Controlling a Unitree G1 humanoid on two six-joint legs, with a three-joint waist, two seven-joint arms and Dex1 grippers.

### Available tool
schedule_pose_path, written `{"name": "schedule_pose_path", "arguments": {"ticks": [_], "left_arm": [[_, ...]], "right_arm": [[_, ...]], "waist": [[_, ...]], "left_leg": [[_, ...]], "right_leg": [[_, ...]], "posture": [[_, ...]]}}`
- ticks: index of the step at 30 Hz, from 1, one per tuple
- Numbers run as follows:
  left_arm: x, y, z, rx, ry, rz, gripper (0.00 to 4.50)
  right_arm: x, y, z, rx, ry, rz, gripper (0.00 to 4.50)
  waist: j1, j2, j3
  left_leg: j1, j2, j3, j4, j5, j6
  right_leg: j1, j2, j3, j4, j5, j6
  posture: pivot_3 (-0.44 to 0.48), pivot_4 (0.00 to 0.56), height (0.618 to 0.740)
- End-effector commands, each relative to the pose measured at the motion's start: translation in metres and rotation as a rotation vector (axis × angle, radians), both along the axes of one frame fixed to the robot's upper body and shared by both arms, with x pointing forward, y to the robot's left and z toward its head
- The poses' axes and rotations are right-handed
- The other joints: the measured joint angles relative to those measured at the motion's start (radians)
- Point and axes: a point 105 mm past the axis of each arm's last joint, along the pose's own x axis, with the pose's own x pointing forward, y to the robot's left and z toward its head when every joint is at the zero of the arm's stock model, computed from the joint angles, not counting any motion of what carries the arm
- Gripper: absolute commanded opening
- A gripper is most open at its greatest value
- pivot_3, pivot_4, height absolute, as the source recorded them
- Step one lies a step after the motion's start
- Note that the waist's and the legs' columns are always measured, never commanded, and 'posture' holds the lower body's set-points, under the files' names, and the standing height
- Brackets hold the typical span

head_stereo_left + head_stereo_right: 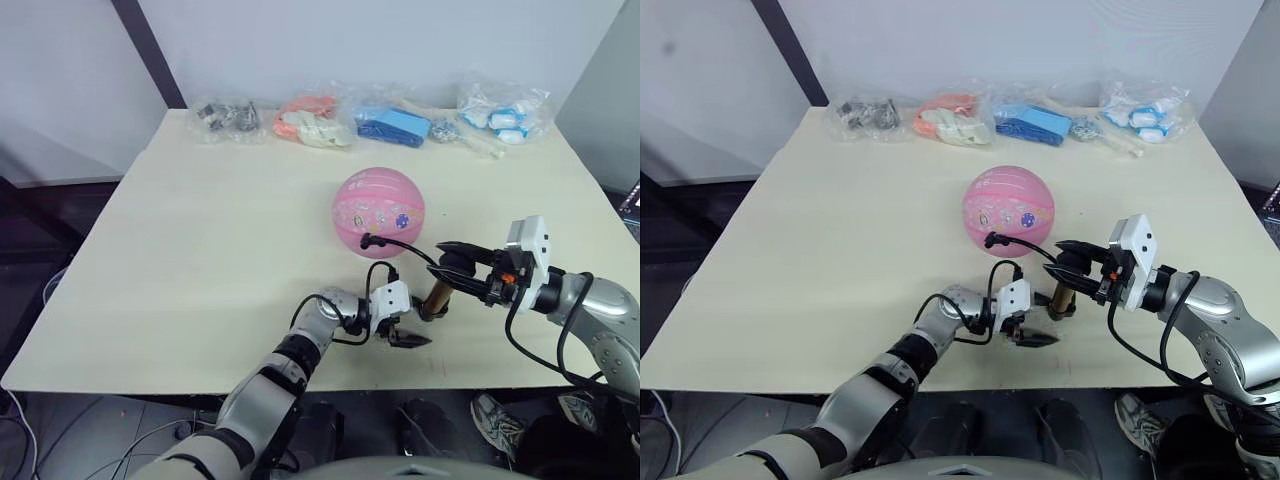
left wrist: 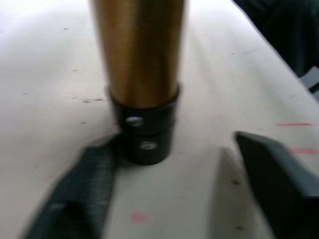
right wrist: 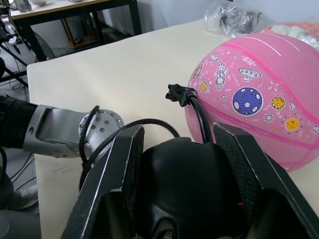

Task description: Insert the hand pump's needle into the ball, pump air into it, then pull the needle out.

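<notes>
Four clear bags (image 1: 370,118) line the cream table's (image 1: 200,250) far edge below a pale wall (image 1: 380,40)

- We see the ball (image 1: 379,212), pink with small cartoon prints, round and full, resting near the middle of the table.
- The hand pump (image 1: 436,298) stands upright just in front of the ball, its gold-bronze cylinder on a black base cap.
- Its thin black hose (image 3: 197,113) runs to a black fitting against the ball's side; we cannot see the needle itself.
</notes>
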Motion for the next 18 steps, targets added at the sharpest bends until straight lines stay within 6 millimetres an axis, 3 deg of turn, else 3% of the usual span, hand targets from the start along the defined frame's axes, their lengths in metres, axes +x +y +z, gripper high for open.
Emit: {"name": "schedule_pose_path", "arguments": {"ticks": [1,7,18], "left_arm": [[0.003,0.013,-0.005,0.020,0.040,0.046,4.48],[0.006,0.024,0.015,-0.028,0.013,0.043,4.48],[-0.010,0.062,0.076,-0.106,-0.058,-0.018,4.48]], "right_arm": [[0.004,-0.018,-0.029,-0.087,0.108,-0.091,1.75],[0.008,-0.026,-0.012,-0.101,0.055,-0.103,1.75],[0.010,-0.048,0.031,-0.177,-0.073,-0.114,1.75]], "waist": [[0.000,0.000,0.000],[-0.006,0.001,0.001],[0.020,0.009,0.011]], "left_leg": [[0.000,0.000,0.000,0.000,0.000,0.000],[0.000,0.000,0.000,0.000,0.000,0.000],[-0.005,0.000,-0.001,0.000,0.000,0.000]], "right_leg": [[0.000,0.000,0.000,0.000,0.000,0.000],[-0.001,0.000,0.000,0.000,0.001,-0.001],[-0.004,-0.001,0.000,0.000,0.001,-0.003]], "posture": [[0.000,0.150,0.740],[0.000,0.150,0.740],[0.000,0.150,0.740]]}}
